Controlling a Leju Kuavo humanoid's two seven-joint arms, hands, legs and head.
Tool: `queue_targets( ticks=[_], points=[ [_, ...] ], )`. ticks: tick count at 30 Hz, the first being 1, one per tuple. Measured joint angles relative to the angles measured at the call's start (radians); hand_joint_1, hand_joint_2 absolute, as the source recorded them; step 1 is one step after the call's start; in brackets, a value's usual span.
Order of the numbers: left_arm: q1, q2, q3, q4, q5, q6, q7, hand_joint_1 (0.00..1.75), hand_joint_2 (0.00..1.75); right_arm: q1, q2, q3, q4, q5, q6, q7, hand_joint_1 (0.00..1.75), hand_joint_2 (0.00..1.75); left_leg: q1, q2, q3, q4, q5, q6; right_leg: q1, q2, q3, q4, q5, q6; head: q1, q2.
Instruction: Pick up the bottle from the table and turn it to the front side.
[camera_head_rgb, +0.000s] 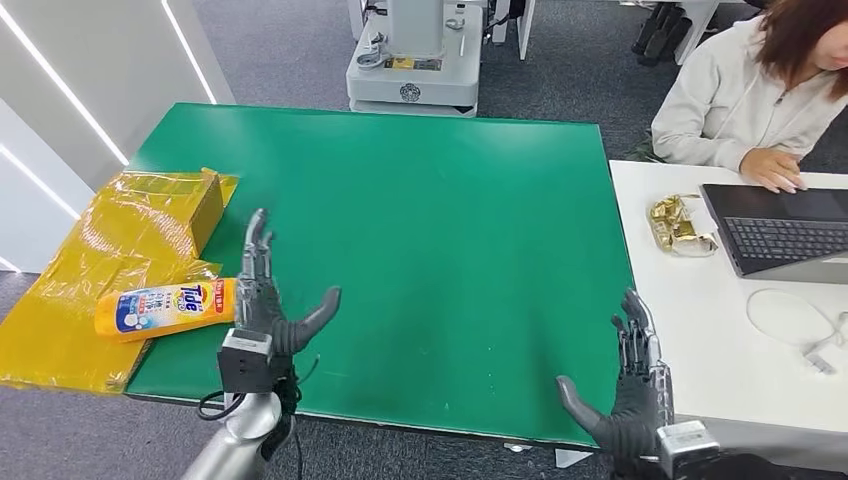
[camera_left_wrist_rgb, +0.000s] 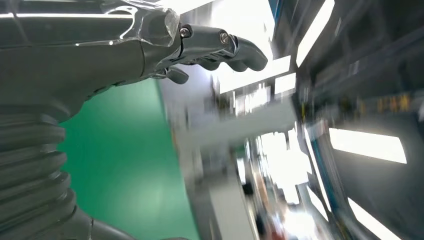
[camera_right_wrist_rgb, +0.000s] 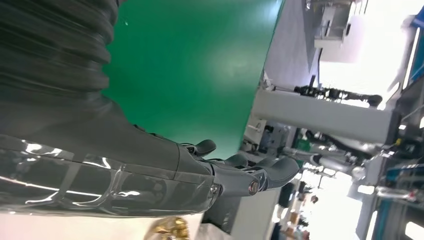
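Note:
An orange Tide bottle (camera_head_rgb: 166, 308) lies on its side at the left edge of the green table (camera_head_rgb: 420, 230), its label facing up, partly on yellow plastic wrap. My left hand (camera_head_rgb: 266, 295) hovers just to the right of the bottle, fingers stretched forward and thumb out, holding nothing. In the left wrist view the left hand (camera_left_wrist_rgb: 150, 45) hangs over the green surface. My right hand (camera_head_rgb: 630, 385) is at the table's near right corner, fingers spread and empty. The right hand (camera_right_wrist_rgb: 210, 175) in its wrist view is above the table edge.
A yellow-wrapped box (camera_head_rgb: 150, 215) sits on crumpled yellow plastic at the table's left. A white desk (camera_head_rgb: 720, 340) adjoins on the right with a laptop (camera_head_rgb: 780, 230), a gold object (camera_head_rgb: 680, 225) and a white cable; a person sits there. A grey machine base (camera_head_rgb: 415, 60) stands beyond.

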Motion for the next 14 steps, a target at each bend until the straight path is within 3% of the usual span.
queue_targets(
  ticks=[2,4,14],
  points=[
    [0.018,-0.005,-0.013,-0.004,0.107,-0.138,0.011,0.0,1.75,0.027,0.027,0.006,-0.013,-0.022,-0.012,0.002,0.0,1.75,0.0,0.001,0.0,0.0,0.0,0.0,0.0,0.001,0.0,0.0,0.0,0.0,0.0,0.0],
    [0.033,-0.008,-0.023,-0.005,0.164,-0.217,0.032,0.0,1.75,0.049,0.053,0.014,-0.021,-0.035,-0.022,0.005,0.0,1.75,0.0,0.001,0.0,0.0,0.0,0.0,0.0,0.001,-0.001,0.0,-0.001,-0.001,0.0,0.0],
    [0.067,-0.014,-0.035,-0.008,0.226,-0.364,0.128,0.0,1.75,0.108,0.121,0.024,-0.041,-0.055,-0.048,0.023,0.0,1.75,0.0,0.0,0.0,-0.001,0.0,0.0,0.0,0.001,-0.001,0.0,-0.001,-0.001,0.0,0.0]
  ],
)
